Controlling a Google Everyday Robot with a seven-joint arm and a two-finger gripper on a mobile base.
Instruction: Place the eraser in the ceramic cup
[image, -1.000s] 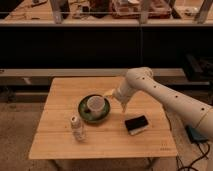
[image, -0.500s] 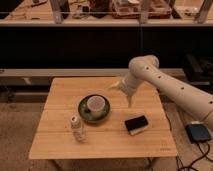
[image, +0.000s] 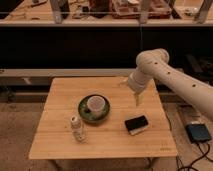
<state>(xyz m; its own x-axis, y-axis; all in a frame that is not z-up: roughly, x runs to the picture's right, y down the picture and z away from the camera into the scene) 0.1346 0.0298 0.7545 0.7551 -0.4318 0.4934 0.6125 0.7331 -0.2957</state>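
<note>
Hand (image: 137, 98) hovering beyond eraser (image: 136, 123), touching nothing, open, ceramic cup (image: 95, 104) apart

You are seeing the gripper (image: 137, 99) hanging over the right side of the light wooden table (image: 60, 145), just behind the small black rectangular eraser (image: 135, 122). Bare board is lying open between that eraser and the cream-white ceramic cup (image: 95, 104), which is sitting in the dark green round dish (image: 82, 112). The slim whitish bottle (image: 76, 128) is crowding the dish's front-left.

Arm (image: 182, 89) cut off at the right edge, its claw (image: 138, 99) over the table (image: 60, 102)'s right side.
</note>
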